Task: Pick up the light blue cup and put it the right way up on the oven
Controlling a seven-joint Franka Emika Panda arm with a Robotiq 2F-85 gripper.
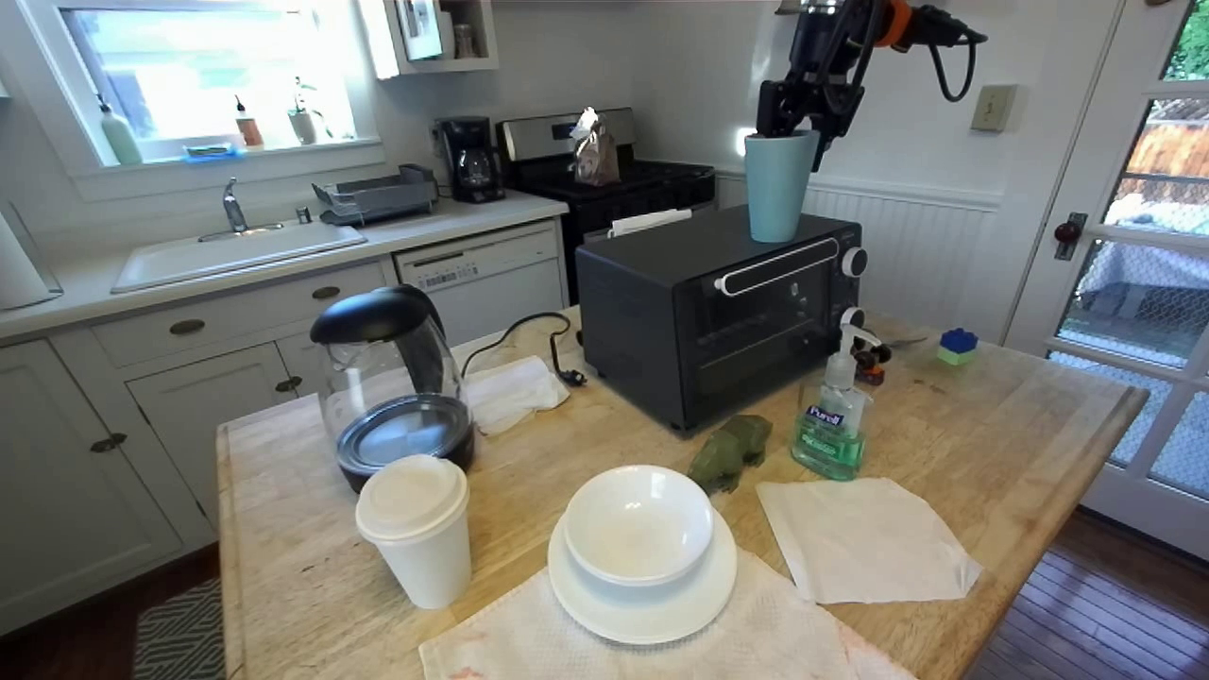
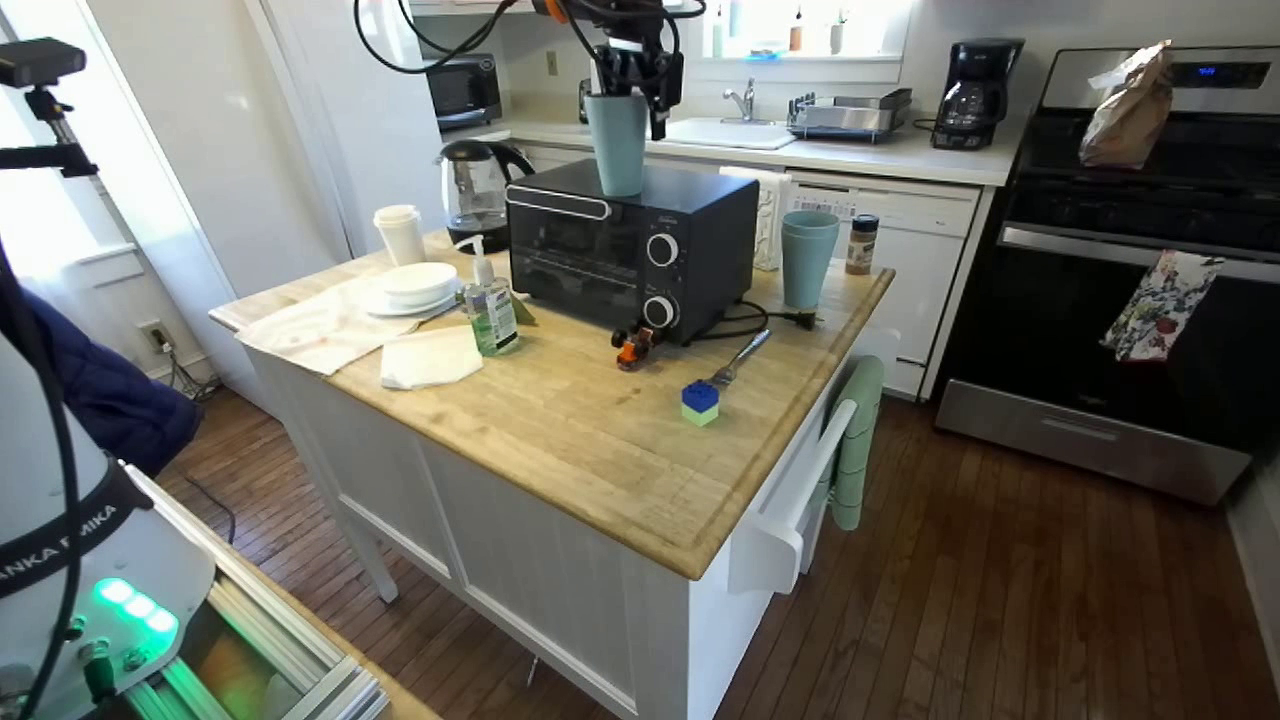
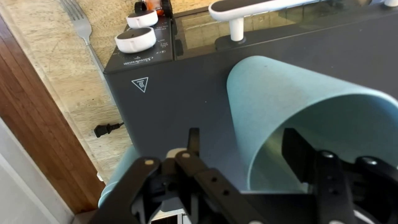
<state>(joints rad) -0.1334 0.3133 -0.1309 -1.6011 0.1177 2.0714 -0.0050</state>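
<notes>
"How does the gripper (image 3: 242, 137) look from your spot?"

"Its fingers are apart: one hangs inside the light blue cup (image 1: 778, 194), the other sits outside, with the cup's wall between."

"So the cup is just under the gripper?"

"Yes, upright, mouth up, standing on the oven (image 1: 727, 312) near its front edge."

"And lower than the gripper, past the oven's side?"

"Nested blue cups (image 2: 808, 265) on the wooden table (image 2: 560, 410)."

"Below the gripper and in front of the oven, a pump bottle (image 1: 831, 420) and a green animal figure (image 1: 731, 453)."

"Farther out still, a lidded white cup (image 1: 423, 543) near the glass kettle (image 1: 387, 378)."
</notes>
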